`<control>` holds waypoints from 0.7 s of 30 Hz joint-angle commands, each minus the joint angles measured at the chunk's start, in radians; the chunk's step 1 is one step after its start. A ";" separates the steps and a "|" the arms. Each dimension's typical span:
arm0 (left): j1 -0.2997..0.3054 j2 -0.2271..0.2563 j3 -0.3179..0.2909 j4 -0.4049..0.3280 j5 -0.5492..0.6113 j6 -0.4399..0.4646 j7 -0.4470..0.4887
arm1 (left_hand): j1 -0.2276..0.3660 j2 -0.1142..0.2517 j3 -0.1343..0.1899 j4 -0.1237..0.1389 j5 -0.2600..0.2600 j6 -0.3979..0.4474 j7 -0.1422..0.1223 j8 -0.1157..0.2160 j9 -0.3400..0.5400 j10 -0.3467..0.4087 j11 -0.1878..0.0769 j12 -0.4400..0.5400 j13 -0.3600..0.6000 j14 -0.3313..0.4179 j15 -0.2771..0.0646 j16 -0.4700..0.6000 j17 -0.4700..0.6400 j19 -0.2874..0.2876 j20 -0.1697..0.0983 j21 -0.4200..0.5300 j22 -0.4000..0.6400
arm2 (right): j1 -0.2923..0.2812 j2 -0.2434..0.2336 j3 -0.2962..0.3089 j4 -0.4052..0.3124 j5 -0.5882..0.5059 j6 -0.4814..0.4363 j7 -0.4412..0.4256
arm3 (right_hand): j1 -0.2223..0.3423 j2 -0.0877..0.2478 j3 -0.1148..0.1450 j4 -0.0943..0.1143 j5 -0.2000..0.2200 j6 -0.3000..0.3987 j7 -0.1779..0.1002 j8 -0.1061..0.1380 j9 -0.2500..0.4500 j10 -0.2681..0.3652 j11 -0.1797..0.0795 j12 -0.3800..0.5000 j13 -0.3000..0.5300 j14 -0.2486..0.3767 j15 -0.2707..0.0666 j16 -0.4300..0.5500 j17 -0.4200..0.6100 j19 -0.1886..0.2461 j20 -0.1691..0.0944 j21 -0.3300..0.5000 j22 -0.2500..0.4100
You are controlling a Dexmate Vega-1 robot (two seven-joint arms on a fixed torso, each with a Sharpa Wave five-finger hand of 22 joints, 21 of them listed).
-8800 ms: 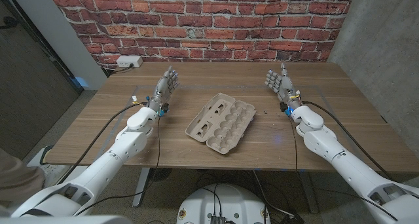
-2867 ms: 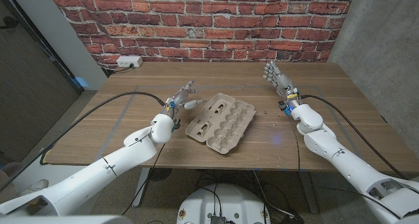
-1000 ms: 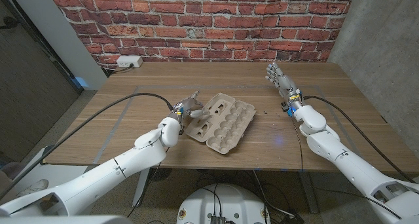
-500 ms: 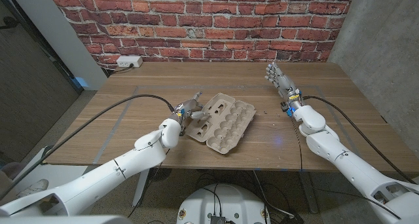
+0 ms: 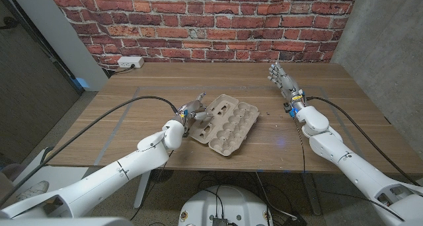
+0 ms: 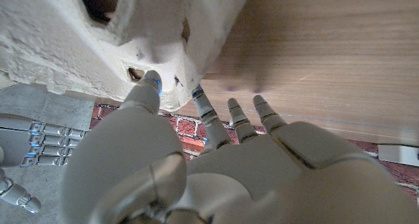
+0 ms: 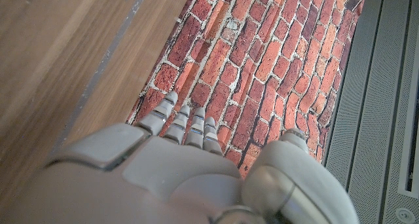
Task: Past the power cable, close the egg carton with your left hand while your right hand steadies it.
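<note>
Wooden table [image 5: 132,130] stood against a brick wall [image 5: 198,21]. Open carton [image 5: 223,123] lay mid-table; left hand [image 5: 192,110] touched its edge, fingers apart. Right hand [image 5: 281,79] was released, well apart.

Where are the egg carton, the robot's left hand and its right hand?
egg carton [image 5: 228,123]: head view, on its cupped tray.
left hand [image 5: 192,110]: head view, middle of hand at carton's edge.
right hand [image 5: 280,78]: head view, middle of hand.
</note>
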 commanded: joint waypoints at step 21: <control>0.004 -0.053 -0.001 0.041 0.018 -0.028 0.096 | 0.294 0.088 0.140 -0.026 0.029 -0.043 -0.022 0.011 0.004 0.211 -0.016 0.158 0.099 0.219 -0.182 0.040 0.059 0.089 -0.007 0.004 -0.003 | -0.007 0.002 0.011 -0.003 0.026 0.005 0.018 | 0.011 0.004 -0.003 -0.007 -0.005 0.001 -0.006 0.005 0.002 0.002 -0.004 0.008 0.004 0.007 -0.018 0.007 0.003 0.003 0.000 0.007 0.003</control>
